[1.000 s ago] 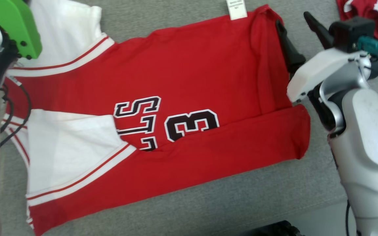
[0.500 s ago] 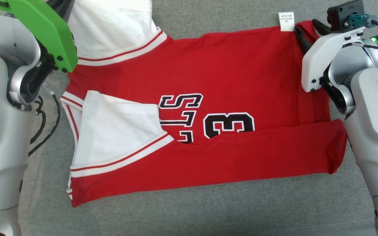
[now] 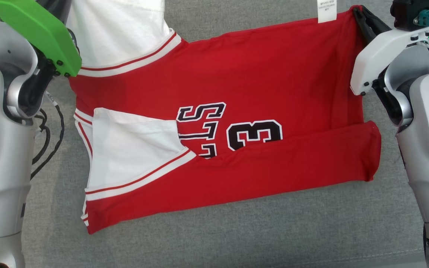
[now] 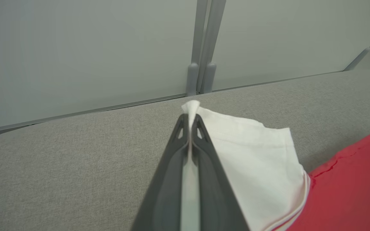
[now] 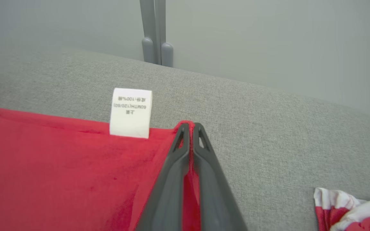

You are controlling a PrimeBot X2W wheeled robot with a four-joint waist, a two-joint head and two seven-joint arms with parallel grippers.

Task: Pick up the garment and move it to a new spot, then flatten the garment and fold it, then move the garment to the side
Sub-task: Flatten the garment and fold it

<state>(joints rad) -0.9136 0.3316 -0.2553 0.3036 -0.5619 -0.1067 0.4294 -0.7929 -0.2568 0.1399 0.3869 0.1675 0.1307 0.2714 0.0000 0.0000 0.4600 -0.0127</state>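
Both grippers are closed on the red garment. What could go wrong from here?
The left gripper pinches only the tip of the white sleeve; it may slip out on lifting. The right gripper holds a corner of the garment; an uneven pull could undo the fold along its near edge.

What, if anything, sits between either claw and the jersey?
Nothing visible. The left claw already pinches the white sleeve of the jersey, and the right claw pinches its red edge beside the care label.
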